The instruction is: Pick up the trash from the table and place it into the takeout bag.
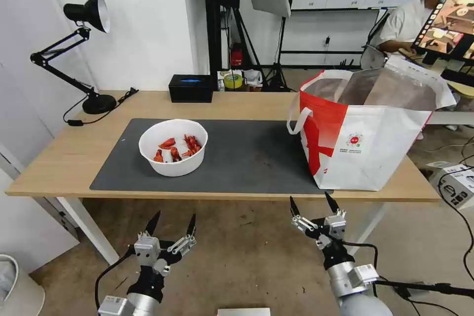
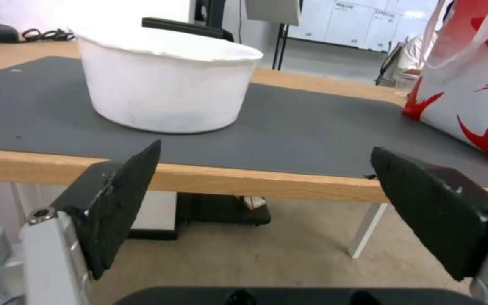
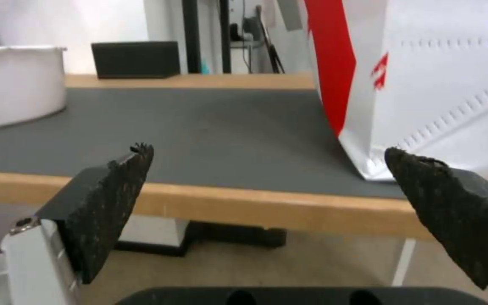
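waiting with both grippers, left (image 1: 171,224) and right (image 1: 311,206), spread wide and grasping nothing, hanging below the table's (image 1: 59,158) near edge, leaving the bowl (image 1: 173,147) of shells sitting on the mat's (image 1: 247,158) left, not yet moved into the bag (image 1: 368,131) standing at right.

Bare mat (image 1: 247,155) lies open between bowl (image 1: 173,147) and takeout bag (image 1: 365,133).

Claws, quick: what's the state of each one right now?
Left claw: open, empty, below the table edge, before the bowl.
Right claw: open, empty, below the edge near the bag.
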Available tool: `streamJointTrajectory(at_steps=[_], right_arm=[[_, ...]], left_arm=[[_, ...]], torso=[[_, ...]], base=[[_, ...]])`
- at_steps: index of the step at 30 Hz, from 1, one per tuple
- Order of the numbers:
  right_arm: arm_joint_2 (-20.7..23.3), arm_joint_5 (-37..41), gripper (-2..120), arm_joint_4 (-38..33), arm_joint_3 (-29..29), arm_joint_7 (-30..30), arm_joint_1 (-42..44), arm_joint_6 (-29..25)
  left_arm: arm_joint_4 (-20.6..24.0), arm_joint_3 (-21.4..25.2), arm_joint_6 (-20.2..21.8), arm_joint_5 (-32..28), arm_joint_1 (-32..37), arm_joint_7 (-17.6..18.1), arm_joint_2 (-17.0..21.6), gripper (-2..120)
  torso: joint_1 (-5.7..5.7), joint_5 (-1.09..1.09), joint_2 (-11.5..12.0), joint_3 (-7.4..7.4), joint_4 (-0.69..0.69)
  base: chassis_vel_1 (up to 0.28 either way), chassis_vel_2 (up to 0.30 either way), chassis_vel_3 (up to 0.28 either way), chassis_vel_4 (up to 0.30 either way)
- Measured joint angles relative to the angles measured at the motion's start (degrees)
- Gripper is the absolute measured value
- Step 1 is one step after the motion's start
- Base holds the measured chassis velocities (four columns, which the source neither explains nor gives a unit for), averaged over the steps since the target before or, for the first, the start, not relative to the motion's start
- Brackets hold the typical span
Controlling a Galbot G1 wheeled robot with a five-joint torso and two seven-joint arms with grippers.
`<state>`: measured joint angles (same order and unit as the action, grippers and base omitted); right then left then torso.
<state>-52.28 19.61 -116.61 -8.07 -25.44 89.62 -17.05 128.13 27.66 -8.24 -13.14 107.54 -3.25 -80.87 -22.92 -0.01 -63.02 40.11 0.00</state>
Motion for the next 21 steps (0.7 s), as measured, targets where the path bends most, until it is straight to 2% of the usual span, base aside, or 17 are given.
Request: streamJointTrajectory(at_steps=[15, 21], right_arm=[[0.4, -1.2, 100, -0.3, 1.2, -0.8, -0.1, 2.4], [1.9, -1.0, 100, -0.3, 1.0, -0.7, -0.4, 2.9]], left_arm=[[-0.7, 0.2, -0.1, -0.5, -0.2, 0.0, 0.1, 100], [-1.5, 0.0, -0.1, -0.5, -0.6, 0.0, -0.2, 100]], torso=[[0.00, 0.00, 0.0, 0.00, 0.00], [0.00, 0.00, 0.0, 0.00, 0.00]], base=[[0.000, 0.000, 0.000, 0.000], [0.000, 0.000, 0.000, 0.000]])
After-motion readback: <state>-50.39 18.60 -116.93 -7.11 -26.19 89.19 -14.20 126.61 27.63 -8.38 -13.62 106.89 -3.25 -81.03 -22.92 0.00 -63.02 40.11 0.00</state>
